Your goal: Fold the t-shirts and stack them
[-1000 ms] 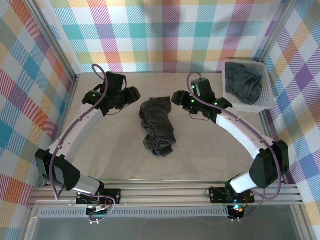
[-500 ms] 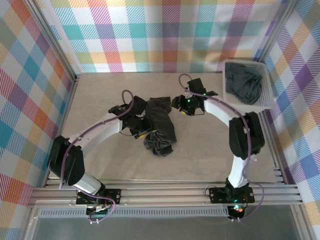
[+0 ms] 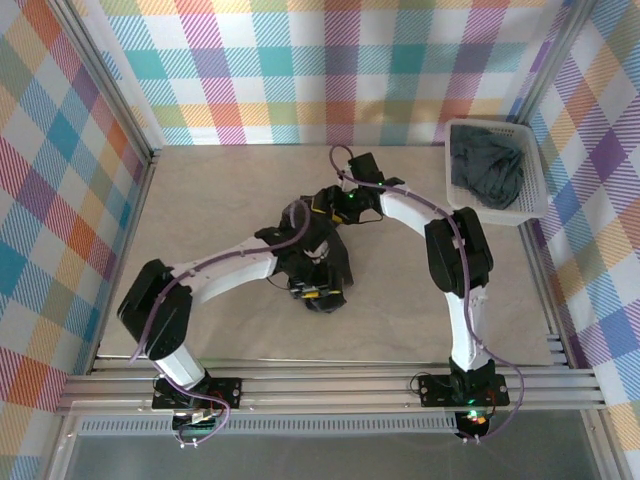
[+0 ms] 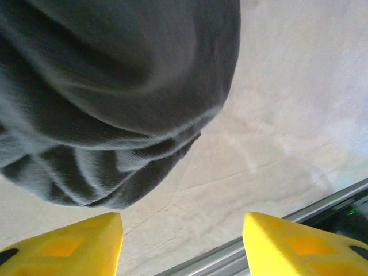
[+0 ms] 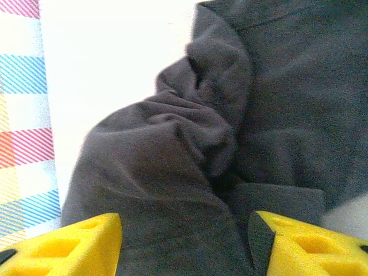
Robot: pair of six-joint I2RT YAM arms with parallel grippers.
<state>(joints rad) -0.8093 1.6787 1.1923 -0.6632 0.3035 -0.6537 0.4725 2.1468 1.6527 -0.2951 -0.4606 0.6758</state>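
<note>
Now, grippers first. Left gripper (image 4: 181, 241): jaws spread, nothing between them. Through the gap I see bare table (image 4: 276, 86). The bunched near end of the t-shirt (image 4: 115, 86) lies just ahead of the yellow fingertips (image 4: 75, 244), apart from them.

Right gripper (image 5: 184, 241): jaws likewise spread, nothing pinched. Crumpled cloth of the same shirt lies across the whole gap. I cannot tell whether the pads touch it.

Change: 1 second ago the 2 grippers stood well apart from the shirt, 1 on each side of it. Both arms have since swung inward. In the top view the left gripper (image 3: 318, 275) now hangs over the shirt's near end and the right gripper (image 3: 325, 205) over its far end.

My reading: approach done, grasp not yet made, no fold begun. The shirt is a rumpled heap at mid-table, largely covered by the arms. More dark cloth (image 3: 485, 165) waits in the white basket (image 3: 500, 215) at the far right corner, so most of the job remains.
</note>
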